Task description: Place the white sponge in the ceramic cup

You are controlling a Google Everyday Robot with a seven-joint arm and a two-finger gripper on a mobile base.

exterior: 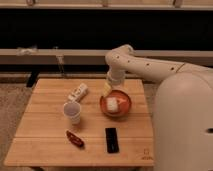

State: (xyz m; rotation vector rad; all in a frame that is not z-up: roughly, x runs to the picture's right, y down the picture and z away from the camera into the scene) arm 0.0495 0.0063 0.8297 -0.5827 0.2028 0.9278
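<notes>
The white sponge (112, 104) lies inside the round orange-red bowl (123, 111) right of the table's middle. The ceramic cup (72, 111), small, white and without a handle, stands upright left of the bowl, about a bowl's width from the sponge. My gripper (107, 90) hangs at the end of the white arm, well above the bowl, not yet close to the sponge and up and to the right of the cup.
A flat white bar with grey marks (78, 92) lies behind the cup. A red object (75, 139) and a black bar (112, 139) lie near the front edge of the wooden table (40, 125). My white body fills the right side.
</notes>
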